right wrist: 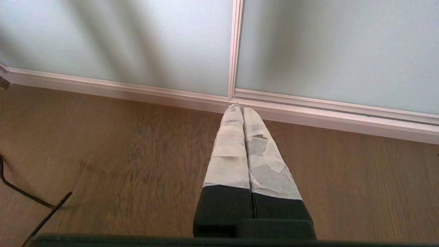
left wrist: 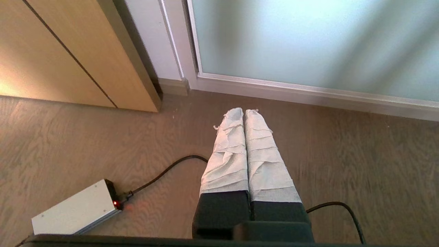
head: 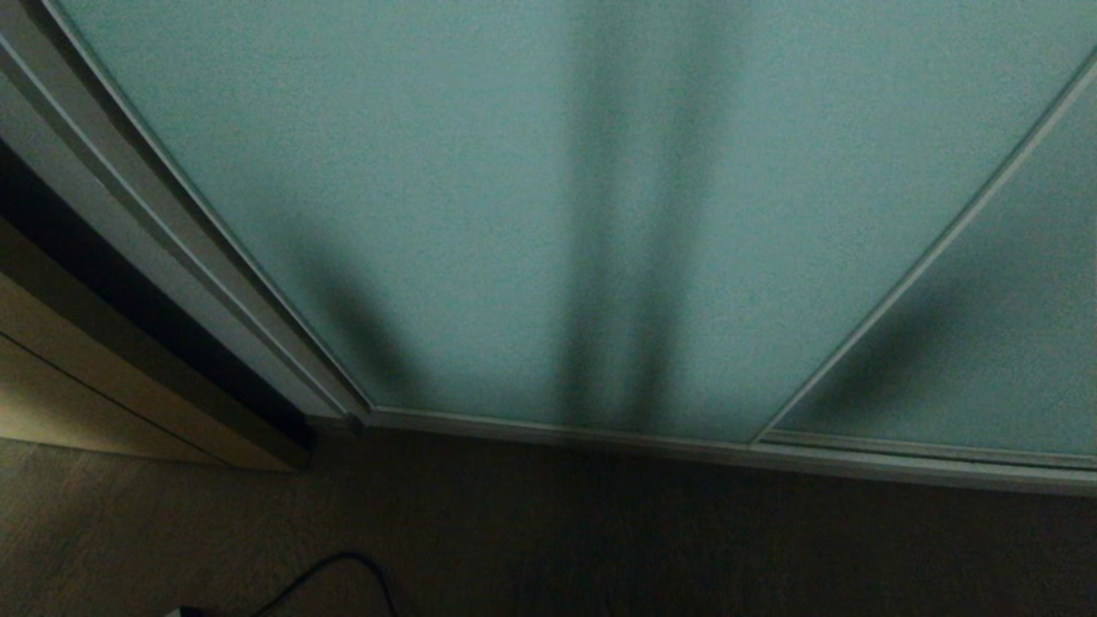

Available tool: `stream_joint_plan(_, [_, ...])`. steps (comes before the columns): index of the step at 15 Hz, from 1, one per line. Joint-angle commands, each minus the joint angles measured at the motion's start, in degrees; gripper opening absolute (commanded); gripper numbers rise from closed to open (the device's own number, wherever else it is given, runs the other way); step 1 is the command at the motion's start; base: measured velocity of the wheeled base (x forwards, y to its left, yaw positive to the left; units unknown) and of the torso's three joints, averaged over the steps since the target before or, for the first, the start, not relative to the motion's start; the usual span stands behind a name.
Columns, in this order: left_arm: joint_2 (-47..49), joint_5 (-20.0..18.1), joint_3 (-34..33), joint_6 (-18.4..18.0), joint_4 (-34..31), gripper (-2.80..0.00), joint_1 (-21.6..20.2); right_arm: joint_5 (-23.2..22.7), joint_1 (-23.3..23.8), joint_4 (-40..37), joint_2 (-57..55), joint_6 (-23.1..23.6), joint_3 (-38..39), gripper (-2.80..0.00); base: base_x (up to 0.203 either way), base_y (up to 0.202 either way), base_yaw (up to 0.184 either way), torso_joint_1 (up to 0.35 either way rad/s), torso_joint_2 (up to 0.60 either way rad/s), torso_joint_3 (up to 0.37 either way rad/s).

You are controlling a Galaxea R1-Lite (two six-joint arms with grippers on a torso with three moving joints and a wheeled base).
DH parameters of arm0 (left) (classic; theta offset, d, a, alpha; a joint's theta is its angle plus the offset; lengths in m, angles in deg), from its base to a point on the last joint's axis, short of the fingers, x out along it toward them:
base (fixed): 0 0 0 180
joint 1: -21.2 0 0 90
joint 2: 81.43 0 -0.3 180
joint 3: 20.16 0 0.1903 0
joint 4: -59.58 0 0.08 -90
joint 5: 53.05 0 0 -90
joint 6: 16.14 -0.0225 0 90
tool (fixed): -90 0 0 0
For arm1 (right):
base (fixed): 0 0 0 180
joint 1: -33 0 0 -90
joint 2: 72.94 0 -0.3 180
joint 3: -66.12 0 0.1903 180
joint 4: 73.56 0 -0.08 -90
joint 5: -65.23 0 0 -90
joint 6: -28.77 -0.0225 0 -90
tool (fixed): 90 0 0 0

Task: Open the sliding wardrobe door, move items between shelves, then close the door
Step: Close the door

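Tall frosted pale blue-green sliding wardrobe door (head: 531,188), fully closed ahead, hiding shelves and items; left tool (left wrist: 244,111) and right tool (right wrist: 239,107), tape-wrapped fingers pressed together, empty, parked low above wooden floor (left wrist: 343,164), work unstarted

No writing to read anywhere here: no label, brand, number or sign. The white box (left wrist: 73,212) on the floor left of the sliding wardrobe door (head: 548,214) shows only a small red light, no lettering.
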Motion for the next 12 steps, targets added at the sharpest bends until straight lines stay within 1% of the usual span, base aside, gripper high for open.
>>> stream_joint_plan(1, [0.27, -0.06, 0.00, -0.28, -0.15, -2.80, -0.07, 0.01, -0.01, 0.05, 0.01, -0.01, 0.00, -2.80, 0.000, 0.000, 0.000, 0.000, 0.00, 0.000])
stream_joint_plan(12, [0.27, 0.20, 0.09, 0.39, -0.15, -2.80, 0.00, 0.01, -0.01, 0.05, 0.01, -0.01, 0.00, -2.80, 0.000, 0.000, 0.000, 0.000, 0.00, 0.000])
